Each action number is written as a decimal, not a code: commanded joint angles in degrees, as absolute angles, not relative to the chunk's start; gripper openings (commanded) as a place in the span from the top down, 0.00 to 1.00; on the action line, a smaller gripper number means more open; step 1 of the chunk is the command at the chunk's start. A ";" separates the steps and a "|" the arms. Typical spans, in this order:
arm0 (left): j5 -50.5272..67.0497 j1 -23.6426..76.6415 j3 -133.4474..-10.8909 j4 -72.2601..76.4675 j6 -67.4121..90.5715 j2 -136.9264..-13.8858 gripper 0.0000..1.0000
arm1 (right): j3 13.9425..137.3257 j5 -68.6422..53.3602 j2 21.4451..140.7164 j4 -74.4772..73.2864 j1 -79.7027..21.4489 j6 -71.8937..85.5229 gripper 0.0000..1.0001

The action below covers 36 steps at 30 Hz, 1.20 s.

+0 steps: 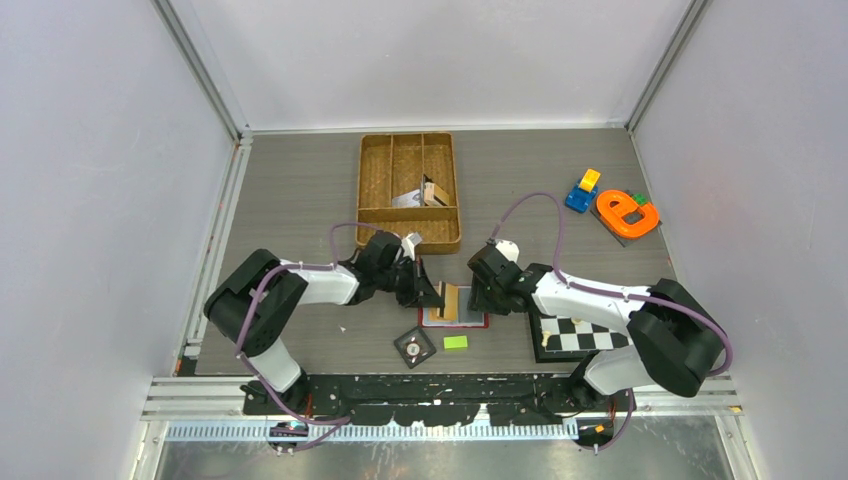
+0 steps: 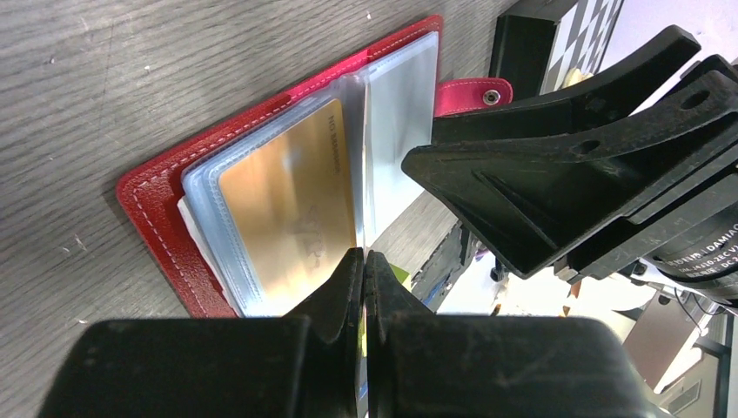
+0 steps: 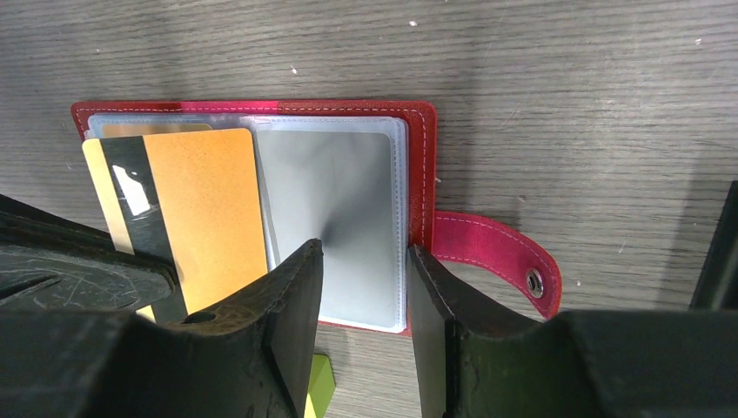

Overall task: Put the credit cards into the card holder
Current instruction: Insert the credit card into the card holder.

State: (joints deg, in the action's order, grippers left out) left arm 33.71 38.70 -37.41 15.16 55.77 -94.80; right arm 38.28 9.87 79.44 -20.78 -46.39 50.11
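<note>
The red card holder (image 1: 456, 326) lies open on the table, its clear sleeves (image 3: 335, 218) facing up and its tab (image 3: 496, 252) out to one side. My left gripper (image 1: 440, 297) is shut on a tan-orange credit card (image 3: 213, 209). It holds the card tilted on edge over the holder's left half, black stripe showing. In the left wrist view the shut jaws (image 2: 364, 258) pinch this thin edge. A second gold card (image 2: 287, 209) sits inside a sleeve. My right gripper (image 3: 365, 261) is open, with its tips over the near edge of the right-hand sleeve.
A small green block (image 1: 456, 342) and a black tile with a dial (image 1: 413, 347) lie just in front of the holder. A checkered board (image 1: 580, 335) is under the right arm. A woven tray (image 1: 408, 190) stands behind, and toy blocks (image 1: 627, 213) are at the far right.
</note>
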 commanded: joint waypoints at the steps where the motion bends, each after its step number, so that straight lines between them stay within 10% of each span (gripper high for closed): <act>1: 34.73 38.94 -37.09 16.95 56.08 -95.24 1.00 | 36.70 9.93 82.64 -20.43 -46.23 51.22 0.55; 36: 33.14 39.03 -32.23 31.12 60.93 -101.48 1.00 | 35.43 7.83 83.07 -19.04 -45.13 51.52 0.55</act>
State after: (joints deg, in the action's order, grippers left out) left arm 35.40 38.76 -33.87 28.05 59.61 -99.98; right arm 38.33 8.54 79.64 -20.78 -45.47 50.24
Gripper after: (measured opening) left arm 0.010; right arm 0.452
